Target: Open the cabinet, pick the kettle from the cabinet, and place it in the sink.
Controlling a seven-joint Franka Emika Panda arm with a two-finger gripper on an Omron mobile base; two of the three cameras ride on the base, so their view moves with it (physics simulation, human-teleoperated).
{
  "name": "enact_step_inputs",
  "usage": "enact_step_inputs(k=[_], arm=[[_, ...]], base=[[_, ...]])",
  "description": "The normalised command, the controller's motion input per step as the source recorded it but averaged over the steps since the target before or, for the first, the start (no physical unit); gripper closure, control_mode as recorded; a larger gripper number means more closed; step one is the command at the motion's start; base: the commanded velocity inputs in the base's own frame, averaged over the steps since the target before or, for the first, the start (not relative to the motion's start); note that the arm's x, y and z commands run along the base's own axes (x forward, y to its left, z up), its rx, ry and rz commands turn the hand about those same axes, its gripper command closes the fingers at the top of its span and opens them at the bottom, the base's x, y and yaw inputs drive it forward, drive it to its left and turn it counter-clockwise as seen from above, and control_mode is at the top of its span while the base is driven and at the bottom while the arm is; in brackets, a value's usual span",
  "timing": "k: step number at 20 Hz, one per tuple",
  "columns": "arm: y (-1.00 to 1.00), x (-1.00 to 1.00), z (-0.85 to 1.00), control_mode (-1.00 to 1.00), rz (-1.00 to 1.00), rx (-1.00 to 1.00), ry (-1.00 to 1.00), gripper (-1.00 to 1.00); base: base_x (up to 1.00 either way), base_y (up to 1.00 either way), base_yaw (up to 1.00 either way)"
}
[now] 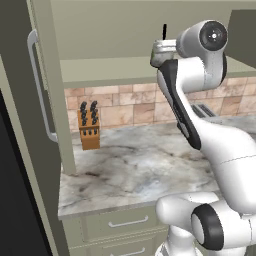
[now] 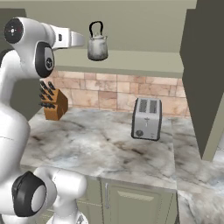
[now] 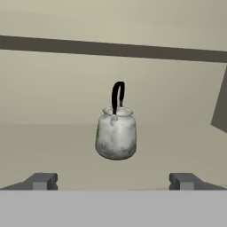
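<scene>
1 kettle point(image 3: 116, 135) on cabinet point(image 2: 144, 59) shelf. 1 toaster point(image 2: 147, 118) mid countertop point(image 1: 135, 170), 1 knife block point(image 1: 89, 126) at back edge by wall. 2 drawers point(image 1: 122, 222) under front edge. 1 gripper point(image 3: 113, 181).

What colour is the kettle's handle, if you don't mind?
Black, over the silver-grey kettle; clearest in the hand view.

Kettle point(image 1: 161, 50) mostly hidden behind the arm point(image 1: 190, 100) only in the left base view
</scene>
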Motion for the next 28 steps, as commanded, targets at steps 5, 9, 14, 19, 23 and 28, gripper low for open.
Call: enact_step_inputs(k=[5, 9, 14, 19, 23, 28], arm=[[-0.09, 0.28, 0.0, -1.0, 0.0, 0.0, 0.0, -1.0], [-0.12, 0.26, 0.0, -1.0, 0.0, 0.0, 0.0, -1.0], [-0.07, 0.26, -0.02, -1.0, 0.0, 0.0, 0.0, -1.0], [0.0, 0.33, -0.04, -1.0, -0.01, 0.0, 0.0, -1.0], [0.04, 0.28, -0.07, -1.0, -0.04, 0.0, 0.0, -1.0], [0.0, 0.29, 0.0, -1.0, -0.04, 0.0, 0.0, -1.0]], base=[[0.0, 0.0, 0.0], [0.0, 0.0, 0.0], [0.0, 0.0, 0.0], [0.0, 0.0, 0.0], [0.0, 0.0, 0.0], [0.0, 0.0, 0.0]])
